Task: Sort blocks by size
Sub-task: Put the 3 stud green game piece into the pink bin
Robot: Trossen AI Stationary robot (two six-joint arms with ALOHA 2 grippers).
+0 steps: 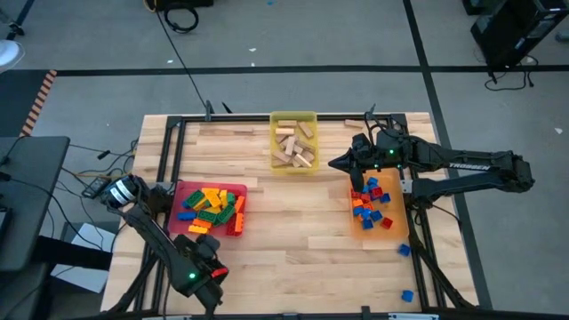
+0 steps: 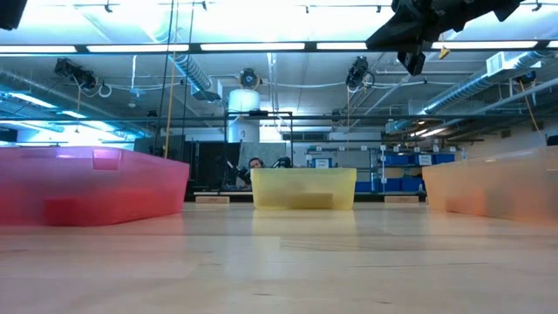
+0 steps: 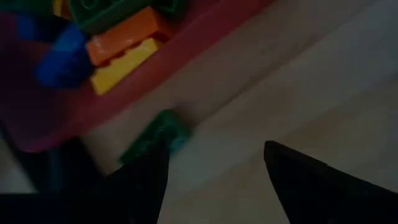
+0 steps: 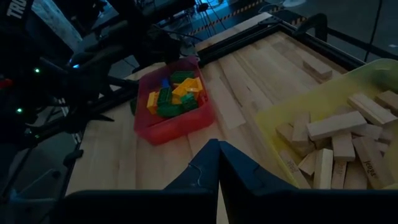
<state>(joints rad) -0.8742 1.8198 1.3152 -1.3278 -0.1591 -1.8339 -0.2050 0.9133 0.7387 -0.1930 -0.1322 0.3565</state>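
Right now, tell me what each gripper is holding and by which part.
Nothing is held. The left gripper is open beside a green brick on the table; the right gripper is shut, empty.

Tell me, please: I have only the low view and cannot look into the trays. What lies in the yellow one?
Observer: The yellow tray holds tan wooden blocks.
Operator: Where is the left gripper?
Observer: The left gripper is open, low beside the red tray; a green brick lies on the table by one finger.
Operator: And the right one?
Observer: The right gripper is shut, raised near the orange tray.
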